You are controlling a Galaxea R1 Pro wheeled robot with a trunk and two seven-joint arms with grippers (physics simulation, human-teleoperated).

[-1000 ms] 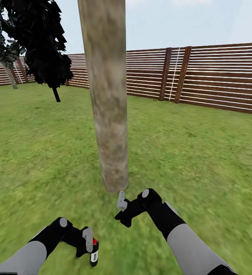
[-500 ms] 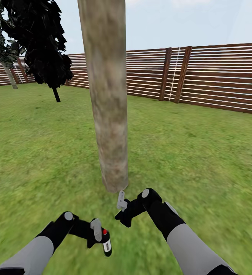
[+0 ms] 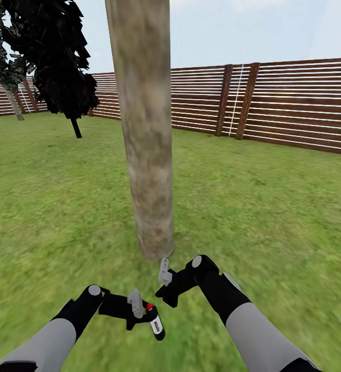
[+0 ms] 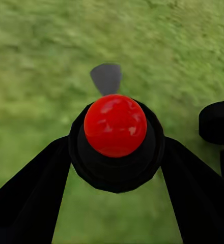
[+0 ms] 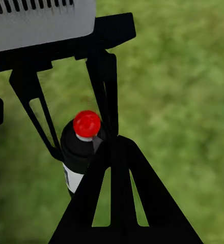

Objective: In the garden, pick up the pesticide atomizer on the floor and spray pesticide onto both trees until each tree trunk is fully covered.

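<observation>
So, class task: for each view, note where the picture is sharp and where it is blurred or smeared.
Head view: the tree trunk and fence are fairly crisp, while the grass smears into streaks. Left wrist view: the atomizer with its glossy red cap is sharp in the left tool, and the lawn behind is soft. Right wrist view: the right tool is a dark silhouette against blurred green.

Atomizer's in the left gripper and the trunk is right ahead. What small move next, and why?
Probably bring the atomizer further right, up to the right gripper. It hangs low over the grass, short of the right gripper, and no spray specks show on the bark yet.
</observation>
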